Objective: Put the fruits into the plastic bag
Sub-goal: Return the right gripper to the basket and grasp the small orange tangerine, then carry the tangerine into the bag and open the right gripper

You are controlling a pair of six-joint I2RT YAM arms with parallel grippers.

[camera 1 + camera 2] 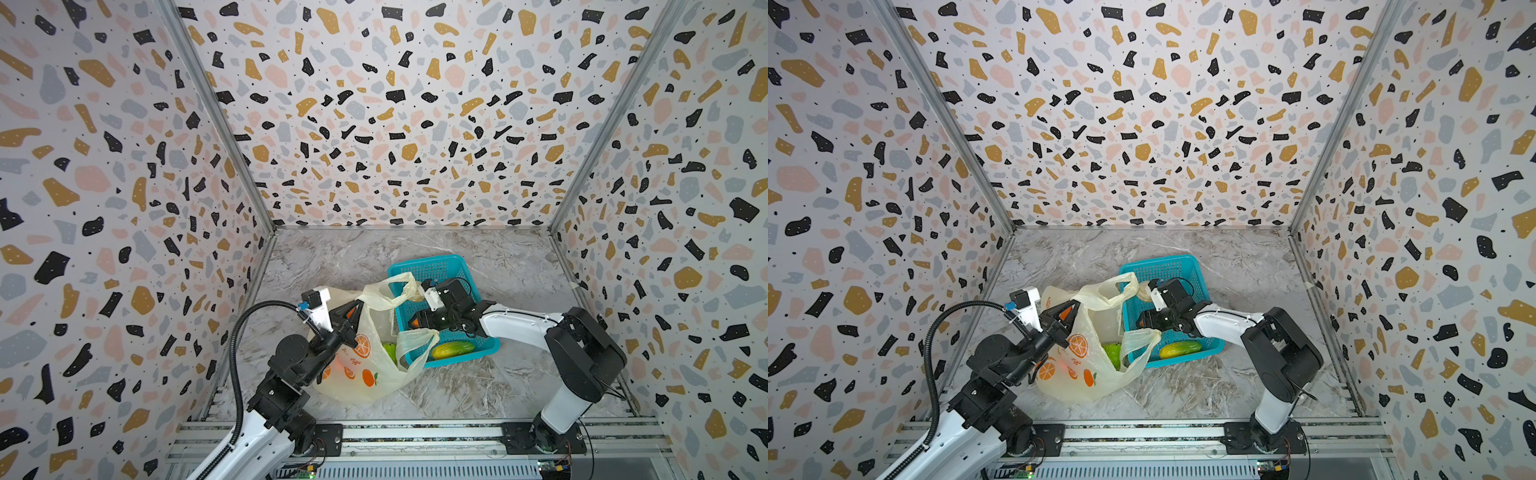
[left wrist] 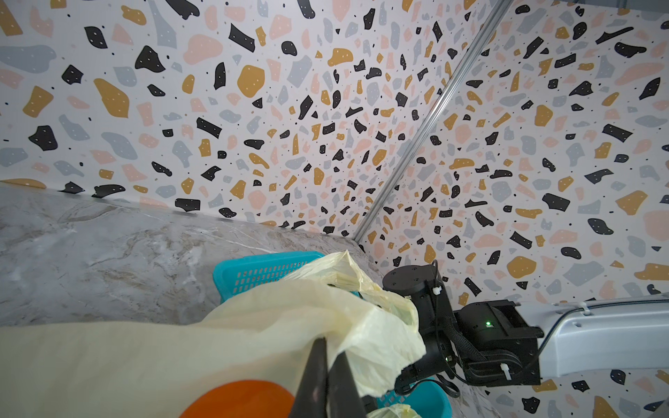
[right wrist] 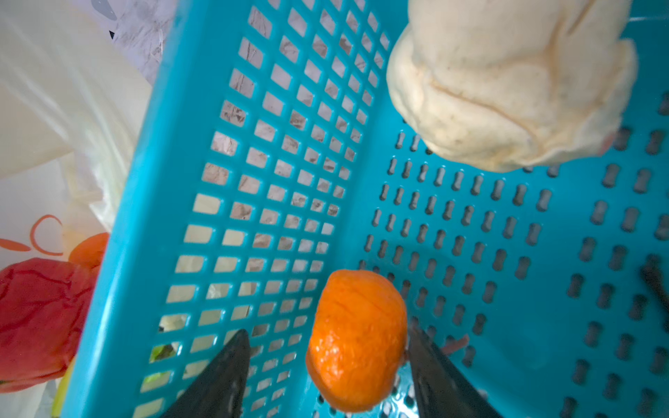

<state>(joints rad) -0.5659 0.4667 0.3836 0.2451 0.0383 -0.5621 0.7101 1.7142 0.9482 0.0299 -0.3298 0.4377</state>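
My left gripper (image 1: pixel 360 305) is clenched on the rim of the plastic bag (image 1: pixel 365 376). The thin yellow film is pinched between my closed fingers (image 2: pixel 315 376) and lifted off the marble table (image 1: pixel 478 395), so the bag's mouth gapes toward my right gripper (image 3: pixel 325 333). Just below and past my left fingertips, inside the bag, the green round fruit (image 1: pixel 390 351) shows in both top views. The red piece (image 3: pixel 40 318) lies in the bag too, on the far side of the basket wall from my right gripper.

My right gripper is down inside the teal basket (image 1: pixel 457 266), released, with its jaws standing either side of the small orange (image 3: pixel 356 340). One finger is right at the orange's skin; the other stands clear of it, close to the basket's perforated side wall. The orange sits on the basket floor. Further ahead of my right fingertips the beige knobbly ball (image 3: pixel 506 83) lies in the basket. The green elongated fruit (image 1: pixel 453 349) lies in the basket behind my right gripper, toward my base. A bag handle (image 1: pixel 405 343) droops over the basket rim just beside that gripper
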